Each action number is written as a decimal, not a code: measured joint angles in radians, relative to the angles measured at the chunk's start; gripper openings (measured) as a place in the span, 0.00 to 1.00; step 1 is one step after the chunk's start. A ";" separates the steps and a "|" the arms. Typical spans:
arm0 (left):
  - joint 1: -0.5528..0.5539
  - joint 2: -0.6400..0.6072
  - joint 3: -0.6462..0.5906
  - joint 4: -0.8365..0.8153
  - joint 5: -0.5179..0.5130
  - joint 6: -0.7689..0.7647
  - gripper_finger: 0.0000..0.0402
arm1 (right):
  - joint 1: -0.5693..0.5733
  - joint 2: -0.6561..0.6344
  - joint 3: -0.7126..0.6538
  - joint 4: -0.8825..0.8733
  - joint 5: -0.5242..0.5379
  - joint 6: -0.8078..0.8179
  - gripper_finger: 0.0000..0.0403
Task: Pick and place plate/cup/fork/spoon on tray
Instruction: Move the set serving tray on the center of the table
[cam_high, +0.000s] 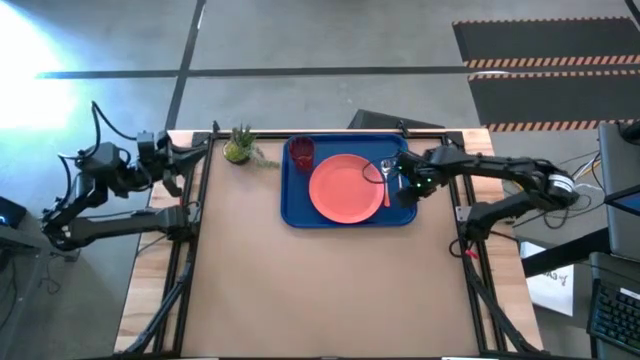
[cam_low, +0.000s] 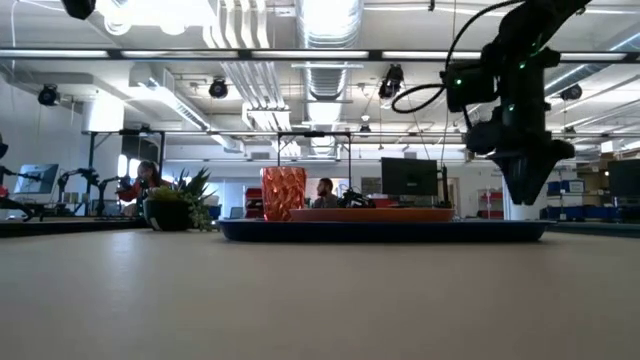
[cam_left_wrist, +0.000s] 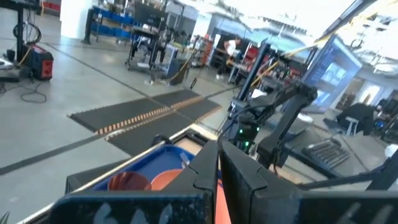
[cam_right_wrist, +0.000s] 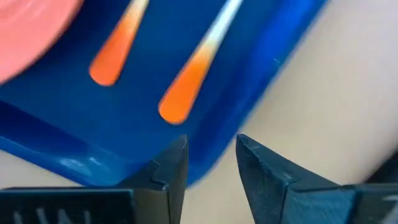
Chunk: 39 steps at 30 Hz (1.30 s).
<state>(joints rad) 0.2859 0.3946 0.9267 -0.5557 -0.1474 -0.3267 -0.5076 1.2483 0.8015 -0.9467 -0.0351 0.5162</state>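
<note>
The blue tray (cam_high: 296, 205) lies at the table's far middle. On it rest the salmon-orange plate (cam_high: 345, 188), the dark-red cup (cam_high: 302, 153) standing at its far left corner, and two orange-handled utensils (cam_high: 385, 178) side by side right of the plate. Their handles show in the right wrist view (cam_right_wrist: 115, 53) (cam_right_wrist: 189, 84); I cannot tell fork from spoon. My right gripper (cam_right_wrist: 211, 152) hovers open and empty over the tray's right rim (cam_right_wrist: 205, 158), pointing down just above it (cam_low: 525, 190). My left gripper (cam_left_wrist: 219, 171) waits shut at the table's far left corner.
A small green potted plant (cam_high: 239, 148) stands on the table left of the tray, also in the low view (cam_low: 180, 205). Bare table (cam_high: 320, 290) spreads nearer than the tray. People sit in the room beyond the far edge (cam_low: 325, 190).
</note>
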 joint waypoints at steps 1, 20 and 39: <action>0.000 0.003 0.000 -0.009 0.000 0.000 0.00 | 0.000 0.016 0.002 0.017 -0.004 -0.002 0.32; 0.000 0.017 -0.001 -0.016 0.001 -0.001 0.00 | -0.069 0.050 -0.004 0.018 0.028 -0.034 0.32; 0.000 0.027 -0.001 -0.022 0.001 -0.006 0.00 | -0.081 0.193 -0.016 0.091 0.003 -0.059 0.30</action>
<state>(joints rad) 0.2859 0.4213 0.9260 -0.5777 -0.1463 -0.3324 -0.5888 1.4417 0.7850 -0.8558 -0.0316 0.4568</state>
